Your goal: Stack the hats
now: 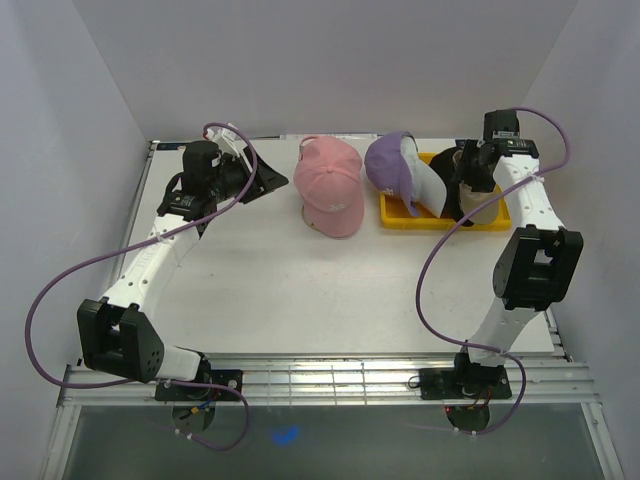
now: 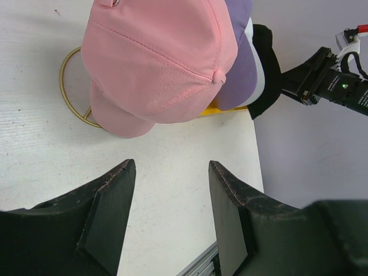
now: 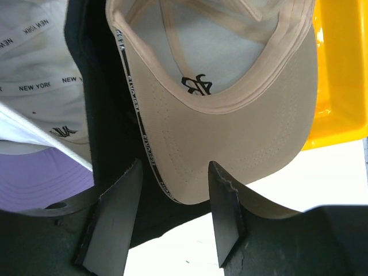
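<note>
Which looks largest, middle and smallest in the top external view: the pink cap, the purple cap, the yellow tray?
1. yellow tray, by outline, though much of it is covered.
2. pink cap.
3. purple cap, partly hidden behind the white cap, so its rank is unsure.

Spread apart, right gripper (image 3: 174, 167) fingers flanking the underside brim of a cream cap (image 3: 230, 109), black cap (image 3: 98, 115) just beside it, white NEW YORK-taped lining (image 3: 34, 80) and purple fabric (image 3: 34, 184) beyond, yellow tray (image 3: 339, 75) opposite.
</note>
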`<state>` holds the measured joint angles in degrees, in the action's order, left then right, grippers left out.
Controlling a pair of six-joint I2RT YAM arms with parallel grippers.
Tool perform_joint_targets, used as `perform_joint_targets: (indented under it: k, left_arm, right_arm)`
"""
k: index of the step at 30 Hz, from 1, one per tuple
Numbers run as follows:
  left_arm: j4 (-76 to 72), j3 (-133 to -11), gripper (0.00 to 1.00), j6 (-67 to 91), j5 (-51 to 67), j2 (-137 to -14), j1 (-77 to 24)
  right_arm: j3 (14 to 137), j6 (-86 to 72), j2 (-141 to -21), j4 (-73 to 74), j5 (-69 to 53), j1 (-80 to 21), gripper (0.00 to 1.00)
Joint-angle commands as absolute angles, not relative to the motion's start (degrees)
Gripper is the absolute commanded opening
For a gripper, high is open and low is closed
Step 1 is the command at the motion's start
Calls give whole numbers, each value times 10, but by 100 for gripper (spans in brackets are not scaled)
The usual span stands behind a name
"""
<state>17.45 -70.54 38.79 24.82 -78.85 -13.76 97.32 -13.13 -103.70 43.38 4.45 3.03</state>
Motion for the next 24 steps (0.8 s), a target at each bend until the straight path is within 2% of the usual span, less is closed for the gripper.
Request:
perform_joint_targets:
  k: [1,5,6,10,17,20,24]
  left_arm:
    - [162,-703,64,381,255,-779,-139]
    - [164,-704,64,381,254,-780,-139]
    - [164,-704,64,381,254,-780,-139]
    - [164,-706,64,381,254,-782,-139]
    - [163,-707,64,384,258,-787,-139]
    - [163,-706,64,383,258,-787,-139]
    - [163,-707,64,383,259,-787,-139]
  right_arm:
    - [961,-127,-1029,409,40,33,55]
    - [953,-124,-1034,402,53,33,51]
    - [952,-123,-1034,401,55,33,46]
    - [953,-110,-1038,403,76,33,36]
    - [941,-95,-1029,397,70,32,40]
    - [933,-90,-1026,396,68,28,45]
    - [922,-87,-1022,391,78,25,45]
